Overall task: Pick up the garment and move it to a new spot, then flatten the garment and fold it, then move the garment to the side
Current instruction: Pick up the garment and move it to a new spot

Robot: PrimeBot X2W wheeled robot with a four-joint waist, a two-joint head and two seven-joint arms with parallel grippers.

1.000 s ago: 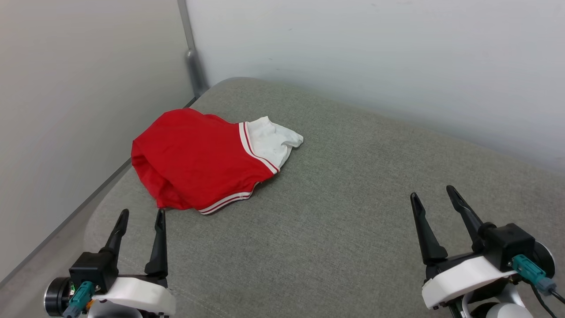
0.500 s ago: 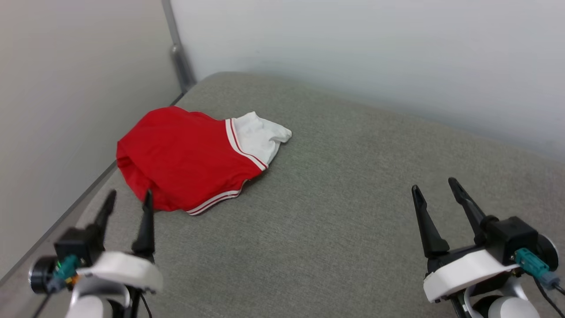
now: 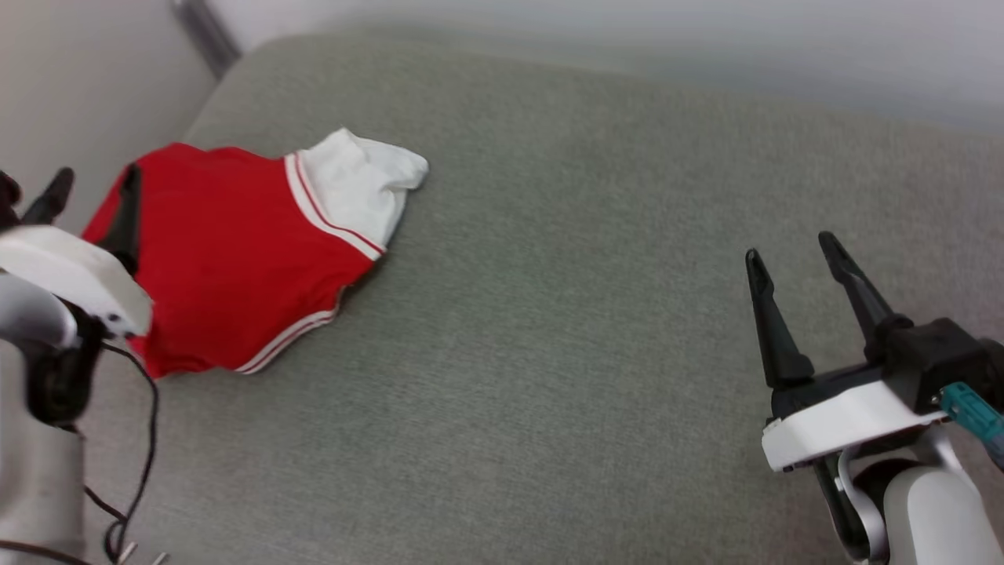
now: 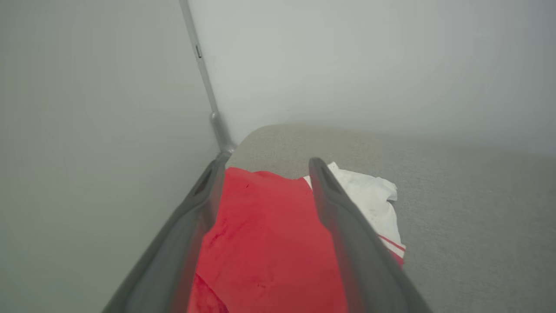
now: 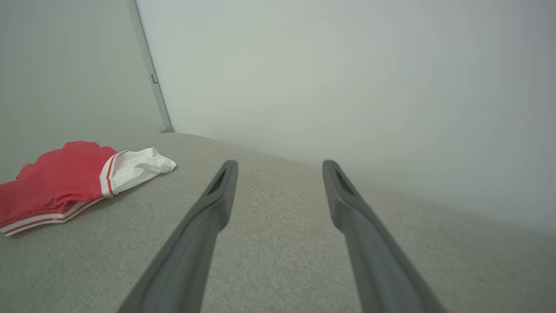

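Note:
The garment [image 3: 227, 259] lies crumpled at the far left of the grey cushioned surface [image 3: 549, 314], red with a white sleeve [image 3: 353, 184] and red-white striped trim. Its lettering is hidden. My left gripper [image 3: 97, 174] is open and hangs over the garment's left edge; in the left wrist view its fingers [image 4: 267, 163] frame the red cloth [image 4: 265, 243], and nothing sits between them. Well to the right, my right gripper [image 3: 789, 246] is open above bare cushion. In the right wrist view that gripper [image 5: 280, 163] points at the wall, and the garment [image 5: 56, 178] sits far left.
A pale wall [image 3: 47, 94] runs close along the cushion's left side and another along the back [image 5: 347, 87]. A grey metal strip [image 4: 208, 95] marks the corner between them. A black cable [image 3: 145, 439] hangs from my left arm.
The head camera has tilted down and shifted, so the whole picture moved. My left gripper has risen and gone forward to the garment's left edge. The garment lies as before.

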